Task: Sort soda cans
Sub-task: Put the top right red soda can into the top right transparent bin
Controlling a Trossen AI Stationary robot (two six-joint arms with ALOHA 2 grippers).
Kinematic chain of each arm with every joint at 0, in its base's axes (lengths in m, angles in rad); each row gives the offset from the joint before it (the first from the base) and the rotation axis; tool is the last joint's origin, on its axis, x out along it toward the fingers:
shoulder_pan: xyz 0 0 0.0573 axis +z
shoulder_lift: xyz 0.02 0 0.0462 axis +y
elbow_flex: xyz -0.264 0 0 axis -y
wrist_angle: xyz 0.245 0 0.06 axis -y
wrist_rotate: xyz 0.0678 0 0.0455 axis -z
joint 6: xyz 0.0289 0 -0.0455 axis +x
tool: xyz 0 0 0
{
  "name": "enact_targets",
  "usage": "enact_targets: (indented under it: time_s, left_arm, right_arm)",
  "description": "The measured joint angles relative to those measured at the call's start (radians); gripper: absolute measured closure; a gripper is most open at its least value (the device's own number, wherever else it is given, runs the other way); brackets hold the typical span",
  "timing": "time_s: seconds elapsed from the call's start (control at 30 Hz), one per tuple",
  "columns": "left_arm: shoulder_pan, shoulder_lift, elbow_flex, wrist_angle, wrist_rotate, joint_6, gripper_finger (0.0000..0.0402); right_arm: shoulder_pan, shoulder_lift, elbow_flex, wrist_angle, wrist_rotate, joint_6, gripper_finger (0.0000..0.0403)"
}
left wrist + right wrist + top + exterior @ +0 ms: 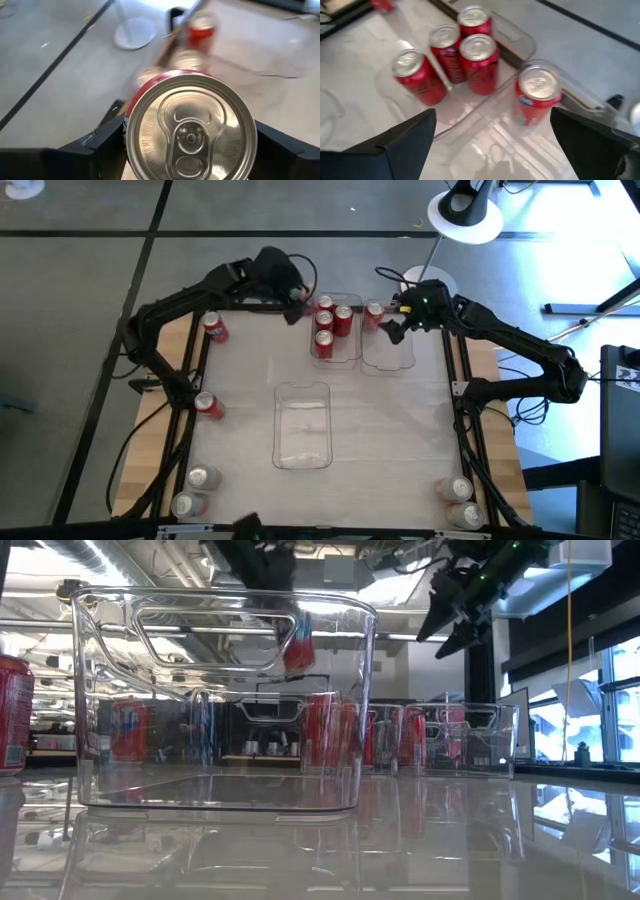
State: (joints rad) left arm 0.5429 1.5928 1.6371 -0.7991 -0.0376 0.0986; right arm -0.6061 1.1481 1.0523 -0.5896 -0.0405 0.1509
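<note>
**A:** Two grippers at the far bins. Left gripper (187, 150) is clamped on a red soda can (190, 127), silver top facing the wrist camera, held in the air by the far-left bin (337, 355).

**B:** Right one?

**A:** Right gripper (492, 145) has its fingers spread wide with nothing between them, above the far-right bin (388, 352). One red can (536, 100) stands in that bin's far corner.

**B:** Contents of the left bin?

**A:** Four red cans (334, 322), upright, three in a row along the left side and one beside them on the right.

**B:** Third bin?

**A:** Near-centre clear bin (302, 425) holds no cans.

**B:** Loose cans?

**A:** Left edge of the table (395, 420): one red can (215, 328) far, another red can (209, 406) midway. Two pale cans (195, 491) at the near-left corner, two more pale cans (459, 502) at the near-right corner. Can't tell brands.
</note>
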Motion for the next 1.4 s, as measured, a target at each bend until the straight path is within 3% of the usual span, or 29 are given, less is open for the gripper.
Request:
enact_targets:
  time_s: [0.33,0.57,0.87,1.23,1.4]
  left_arm:
    - [-0.151,0.005,-0.012,0.06,0.098,0.02,0.0109]
    - [-0.277,0.04,-0.012,0.092,0.112,-0.024,0.0109]
    - [-0.444,0.19,-0.012,0.106,0.119,-0.085,0.0109]
    - [-0.445,0.391,-0.012,0.223,0.11,-0.058,0.0109]
    - [-0.443,0.45,-0.01,0.22,0.112,-0.009,0.0106]
  right_arm:
    - [0.192,0.0,0.0,0.089,-0.016,-0.092,0.001]
    - [0.353,0.0,0.0,0.067,0.059,-0.089,0.001]
    - [0.503,0.0,0.0,-0.126,0.246,0.047,0.001]
    - [0.611,0.0,0.0,-0.211,0.391,0.16,0.0011]
    - [0.641,0.005,-0.084,-0.019,0.386,0.132,0.0011]
